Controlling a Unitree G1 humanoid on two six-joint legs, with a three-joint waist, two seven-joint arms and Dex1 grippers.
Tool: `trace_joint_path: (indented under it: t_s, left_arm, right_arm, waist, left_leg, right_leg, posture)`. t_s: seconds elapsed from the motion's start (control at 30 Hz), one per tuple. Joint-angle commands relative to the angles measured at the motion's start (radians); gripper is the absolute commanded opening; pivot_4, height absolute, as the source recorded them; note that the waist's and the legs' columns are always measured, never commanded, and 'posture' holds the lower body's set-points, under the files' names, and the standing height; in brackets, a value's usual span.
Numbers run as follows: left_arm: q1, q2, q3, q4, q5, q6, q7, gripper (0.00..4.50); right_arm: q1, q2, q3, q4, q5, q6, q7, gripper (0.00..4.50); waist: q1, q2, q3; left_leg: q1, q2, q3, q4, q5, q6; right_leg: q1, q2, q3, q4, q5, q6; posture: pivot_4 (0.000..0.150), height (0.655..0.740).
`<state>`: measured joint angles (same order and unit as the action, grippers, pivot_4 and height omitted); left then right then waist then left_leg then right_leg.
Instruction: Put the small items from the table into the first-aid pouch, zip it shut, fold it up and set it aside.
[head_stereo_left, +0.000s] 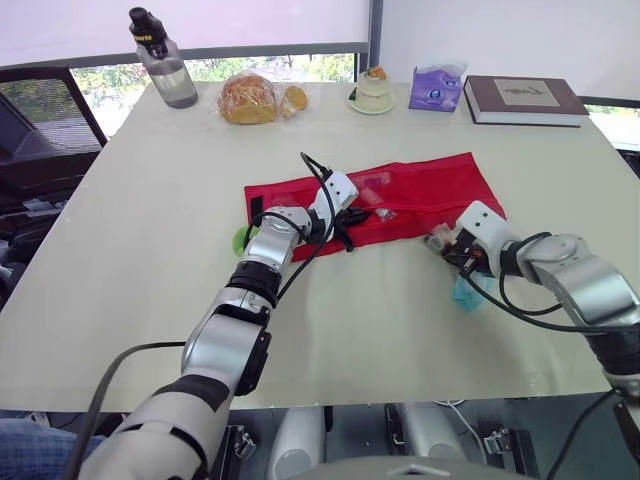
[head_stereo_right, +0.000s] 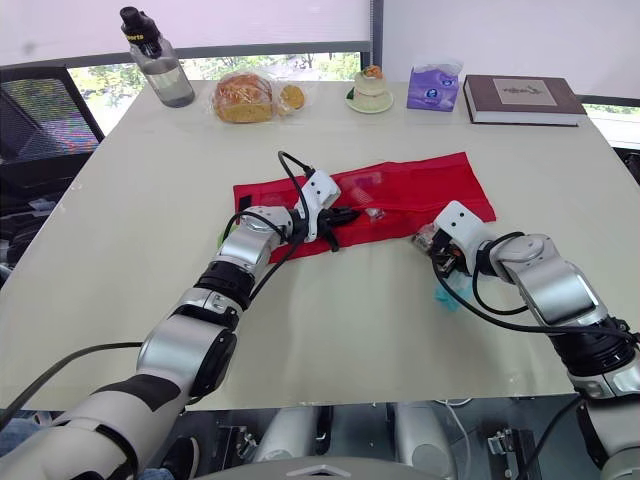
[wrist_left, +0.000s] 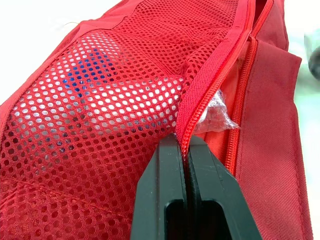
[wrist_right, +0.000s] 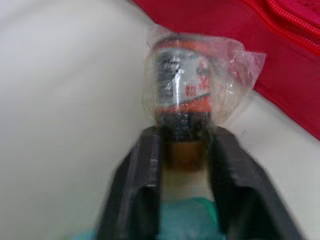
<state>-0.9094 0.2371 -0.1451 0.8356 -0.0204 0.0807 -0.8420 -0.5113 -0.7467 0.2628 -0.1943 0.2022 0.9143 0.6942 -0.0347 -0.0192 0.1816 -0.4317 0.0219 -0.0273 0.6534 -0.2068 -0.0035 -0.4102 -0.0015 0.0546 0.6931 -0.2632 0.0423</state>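
The red first-aid pouch (head_stereo_left: 420, 190) lies unfolded across the middle of the table. My left gripper (wrist_left: 186, 150) is shut on the zipper edge of its mesh pocket (wrist_left: 100, 115), lifting that edge; a white and blue item and a clear-wrapped item (wrist_left: 215, 112) lie inside. My right gripper (wrist_right: 182, 137) is just off the pouch's near right corner, closing on a small bottle in clear plastic wrap (wrist_right: 185, 80). A teal packet (head_stereo_left: 466, 291) lies on the table under the right gripper. A green item (head_stereo_left: 241, 238) peeks out beside the left forearm.
Along the far edge stand a water bottle (head_stereo_left: 165, 65), bagged bread (head_stereo_left: 250, 98), a small cake on a plate (head_stereo_left: 373, 90), a purple tissue pack (head_stereo_left: 435, 88) and a brown book (head_stereo_left: 522, 98). A dark chair (head_stereo_left: 40, 130) stands beyond the table's left side.
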Motion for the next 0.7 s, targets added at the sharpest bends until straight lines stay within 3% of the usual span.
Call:
trace_joint_path:
  t_s: [0.03, 0.43, 0.7]
  left_arm:
    - [-0.002, -0.007, 0.006, -0.032, -0.002, -0.004, 0.002, 0.0]
    - [0.01, -0.031, 0.005, -0.08, -0.016, 0.006, -0.011, 0.0]
    - [0.031, -0.046, 0.01, -0.128, -0.025, 0.026, -0.009, 0.0]
  right_arm:
    - [-0.05, 0.015, -0.029, -0.027, -0.003, 0.021, -0.008, 0.4]
    - [-0.253, 0.142, 0.096, 0.118, -0.052, 0.122, -0.009, 0.4]
    - [-0.298, 0.178, 0.149, 0.24, -0.101, 0.094, 0.0, 0.4]
  waist:
    - [0.0, 0.0, 0.0]
    - [0.002, 0.0, 0.0]
    - [0.0, 0.0, 0.0]
  left_leg:
    - [0.0, 0.0, 0.0, 0.0, 0.0, 0.0]
    - [-0.001, 0.0, 0.0, 0.0, 0.0, 0.0]
    - [-0.001, 0.0, -0.001, 0.0, 0.0, 0.0]
  right_leg:
    - [0.0, 0.0, 0.0, 0.0, 0.0, 0.0]
    - [0.0, 0.0, -0.001, 0.0, 0.0, 0.0]
    - [-0.001, -0.001, -0.001, 0.0, 0.0, 0.0]
  posture:
    - [0.15, 0.74]
    - [0.15, 0.74]
    - [0.15, 0.74]
